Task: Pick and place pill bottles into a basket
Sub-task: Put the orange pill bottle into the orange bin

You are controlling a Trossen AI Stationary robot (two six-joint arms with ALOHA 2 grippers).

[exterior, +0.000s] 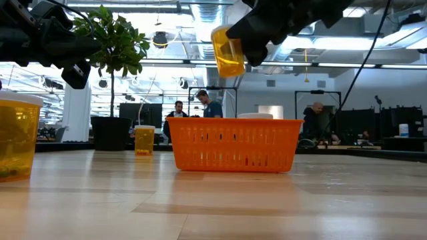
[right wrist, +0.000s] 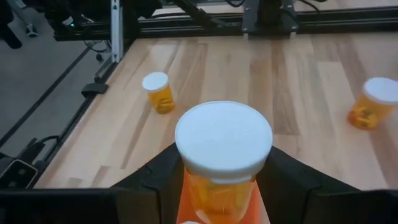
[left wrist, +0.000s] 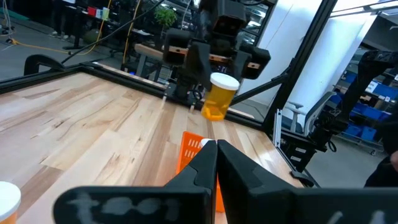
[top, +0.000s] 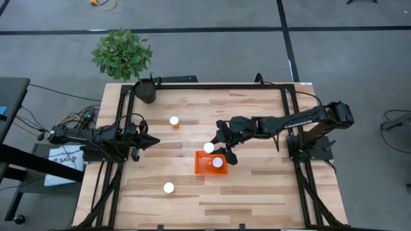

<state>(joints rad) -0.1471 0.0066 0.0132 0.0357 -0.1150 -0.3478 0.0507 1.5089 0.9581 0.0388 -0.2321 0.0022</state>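
Note:
My right gripper (top: 216, 147) is shut on a pill bottle (exterior: 228, 50), orange with a white cap, held above the orange basket (top: 203, 168). Another bottle's white cap (top: 218, 162) shows inside the basket. Two bottles stand upright on the table: one toward the far side (top: 174, 121), one near the front edge (top: 168, 187). My left gripper (top: 151, 142) waits shut and empty at the table's left, pointing at the basket (left wrist: 190, 151). My right gripper pinches the bottle's orange body just below the white cap (right wrist: 219, 186), one finger (right wrist: 158, 180) on each side. The fingers come from the table's right, slanting down. The bottle is lifted clear over the basket's far left part, cap up, slightly tilted.
A dark round plant pot (top: 146, 91) with a leafy plant stands at the far left corner. Black frame rails (top: 212, 85) run along the table's edges. People show in the room behind in the low view (exterior: 212, 107).

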